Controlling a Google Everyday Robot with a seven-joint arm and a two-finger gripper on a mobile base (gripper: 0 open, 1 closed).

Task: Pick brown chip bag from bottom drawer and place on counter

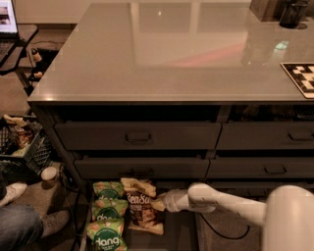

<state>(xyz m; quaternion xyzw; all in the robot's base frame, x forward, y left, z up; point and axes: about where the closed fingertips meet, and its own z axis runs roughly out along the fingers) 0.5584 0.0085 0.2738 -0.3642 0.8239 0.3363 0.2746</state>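
Note:
The brown chip bag [140, 208] lies flat in the pulled-out bottom drawer [179, 233], its tan top toward the cabinet and white lettering showing. My gripper [160, 202] reaches in from the right on a white arm and sits at the bag's right edge, touching it. The bag rests on the drawer floor. The counter [171, 54] is the wide glossy grey slab above the drawer fronts.
Three green "dang" bags [108, 212] lie in a column left of the brown bag. A checkerboard [300, 77] and dark containers [293, 12] sit at the counter's right. A crate [19, 142], a cup [49, 175] and a person's leg [17, 225] are at the left.

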